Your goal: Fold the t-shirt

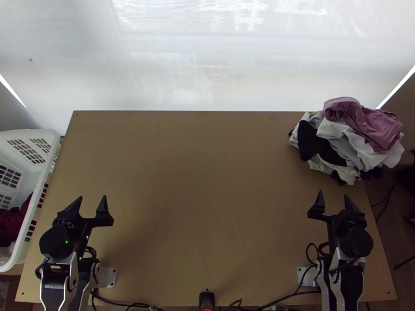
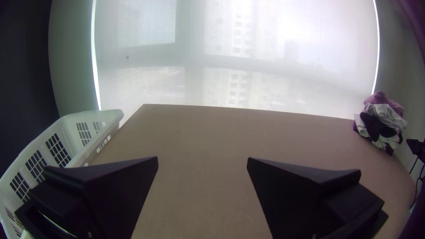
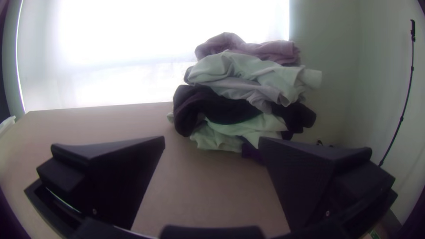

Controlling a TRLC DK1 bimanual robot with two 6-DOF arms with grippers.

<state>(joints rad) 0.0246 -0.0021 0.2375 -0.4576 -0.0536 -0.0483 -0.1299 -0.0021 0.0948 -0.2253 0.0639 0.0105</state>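
In the top view my left gripper (image 1: 92,199) stands open over the table's left side, and my right gripper (image 1: 333,197) is open over its right side. Nothing lies between the fingers of my left gripper (image 2: 202,160) or my right gripper (image 3: 211,139) in their wrist views. Clothes are heaped, bunched, at the table's far right corner: a pink garment (image 1: 365,124) on top, white cloth (image 1: 358,146) and a black garment (image 1: 316,144) below. The pink garment (image 3: 248,48) tops the pile in the right wrist view too. Which piece is a t-shirt I cannot tell.
A white basket (image 1: 46,142) with dark red and black cloth (image 1: 13,220) inside stands against the table's left side. The bare wooden tabletop (image 1: 207,186) spreads between the arms. Cables (image 1: 124,305) run along the near edge, beside a small black device (image 1: 206,299).
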